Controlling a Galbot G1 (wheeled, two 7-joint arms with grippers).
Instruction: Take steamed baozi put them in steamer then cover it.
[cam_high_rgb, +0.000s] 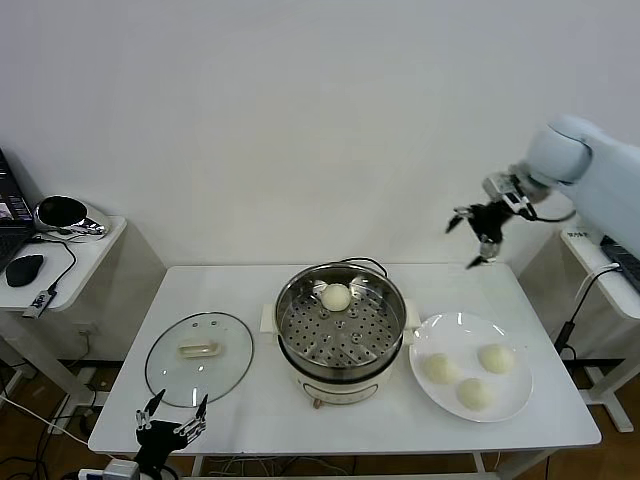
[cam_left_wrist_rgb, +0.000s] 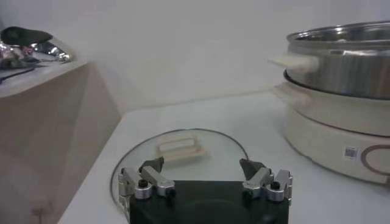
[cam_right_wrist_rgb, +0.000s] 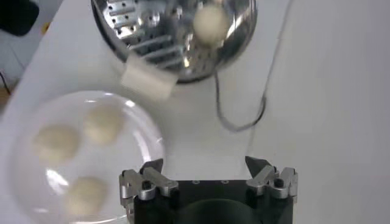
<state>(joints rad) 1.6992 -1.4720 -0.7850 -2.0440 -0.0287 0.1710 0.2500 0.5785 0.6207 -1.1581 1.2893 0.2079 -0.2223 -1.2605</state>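
Below the right gripper (cam_high_rgb: 478, 236), jaws spread and empty, high over the counter's (cam_high_rgb: 230, 400) far edge: three steamed baozi (cam_high_rgb: 476, 392) on a plate (cam_high_rgb: 520, 395) | fourth bun (cam_high_rgb: 336, 296) in the steamer (cam_high_rgb: 341, 318) beyond | likely soft, light, easily dented; pinch gently across the sides | left gripper (cam_high_rgb: 171, 422) parked open just short of the cover (cam_high_rgb: 199, 357), uncovered steamer farther off.

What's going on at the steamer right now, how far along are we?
One baozi already sits in the steamer; three more baozi wait on the white plate to its right. The right gripper is open and empty, raised in the air above the table's far right corner. The glass cover lies flat on the table left of the steamer, and the left gripper hangs open at the near edge just in front of it, holding nothing.
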